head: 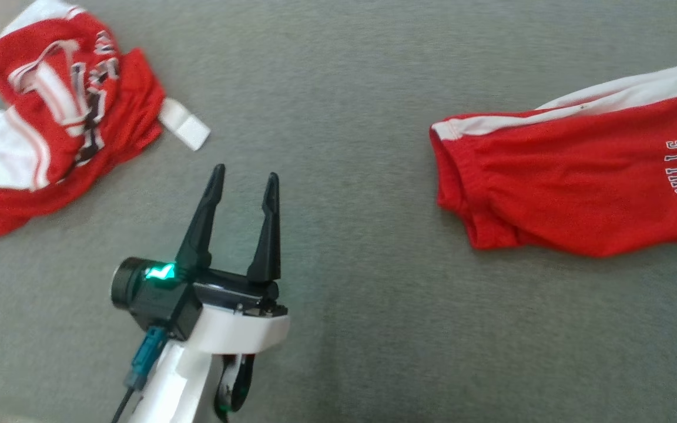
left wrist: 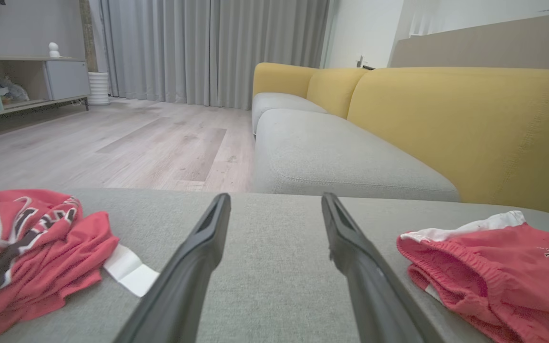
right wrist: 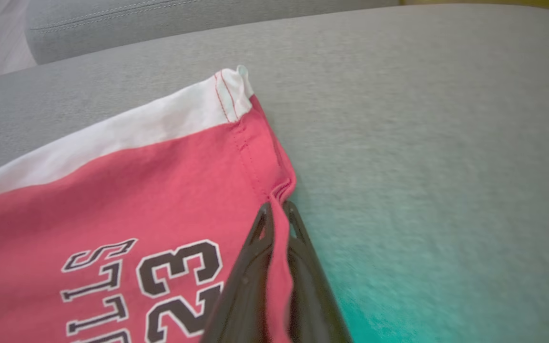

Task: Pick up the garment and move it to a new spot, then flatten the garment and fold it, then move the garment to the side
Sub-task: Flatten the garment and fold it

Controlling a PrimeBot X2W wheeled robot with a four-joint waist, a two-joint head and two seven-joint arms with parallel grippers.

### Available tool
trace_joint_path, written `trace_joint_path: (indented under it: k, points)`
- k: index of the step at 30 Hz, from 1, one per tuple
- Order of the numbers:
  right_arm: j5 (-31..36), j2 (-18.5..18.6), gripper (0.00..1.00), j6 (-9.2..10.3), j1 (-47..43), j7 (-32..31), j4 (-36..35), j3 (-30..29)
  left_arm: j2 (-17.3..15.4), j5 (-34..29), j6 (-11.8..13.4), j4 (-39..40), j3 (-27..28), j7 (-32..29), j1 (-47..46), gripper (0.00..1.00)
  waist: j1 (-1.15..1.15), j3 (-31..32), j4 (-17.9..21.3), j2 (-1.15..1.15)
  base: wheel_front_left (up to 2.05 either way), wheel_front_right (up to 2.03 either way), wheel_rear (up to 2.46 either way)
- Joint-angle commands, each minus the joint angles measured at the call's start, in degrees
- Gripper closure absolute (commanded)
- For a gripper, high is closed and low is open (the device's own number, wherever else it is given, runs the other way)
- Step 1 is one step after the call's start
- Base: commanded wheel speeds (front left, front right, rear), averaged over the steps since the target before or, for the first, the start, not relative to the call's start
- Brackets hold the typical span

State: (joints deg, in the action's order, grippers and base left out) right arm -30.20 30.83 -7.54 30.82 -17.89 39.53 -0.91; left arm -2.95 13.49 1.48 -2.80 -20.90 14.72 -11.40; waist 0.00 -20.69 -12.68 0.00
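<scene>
Up on the grey fabric cushion (head: pixel 338 88) there are two bits of kit lying well apart. The red Bulls shorts (head: pixel 562 182) sit over on the right, with a white band along the far edge. A crumpled red-and-white jersey (head: pixel 62 117) is bunched at the left, with a white strip (head: pixel 184 126) poking out of its side.

Room-wise it's a lounge: a yellow sofa back (left wrist: pixel 470 124) over grey seats (left wrist: pixel 331 157), a pale wood floor (left wrist: pixel 136 147), long grey curtains (left wrist: pixel 208 47) and a low cabinet (left wrist: pixel 31 81) at the far wall.

The right end effector (right wrist: pixel 277 206) is pinched tight on the hem of the shorts, near the corner below the white band. The left end effector (head: pixel 245 171) is spread wide, holding nothing, over bare cushion between the two garments.

Stuff you can't really see:
- The shorts run off the right edge of the head view, so their far end is cut off.
- The jersey's lettering is too scrunched to read.
- A fold of red cloth covers the gap between the right fingers (right wrist: pixel 250 267).
- A teal glow washes over the cushion beside them.
</scene>
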Motion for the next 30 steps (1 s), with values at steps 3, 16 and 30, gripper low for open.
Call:
trace_joint_path:
  k: [3,16,30]
  points:
    - [-0.1,1.6,1.00,0.05,-2.9,1.2,-1.4,-1.5,-0.1,-1.7,-0.5,2.2,3.3,0.3,0.1,0.00,0.00,1.8,5.1,0.00,0.00,0.00,0.00]
    - [1.3,-1.9,1.00,0.05,-5.8,5.5,-14.3,-5.8,0.0,-3.8,-2.3,1.1,4.5,0.3,1.3,0.00,0.00,4.5,12.5,0.00,0.00,0.00,0.00]
    - [6.2,-14.0,1.00,0.05,-10.2,-1.6,-43.9,5.0,0.1,-3.9,-3.3,-1.1,3.6,0.3,2.2,0.00,0.00,7.2,10.8,0.00,0.00,0.00,0.00]
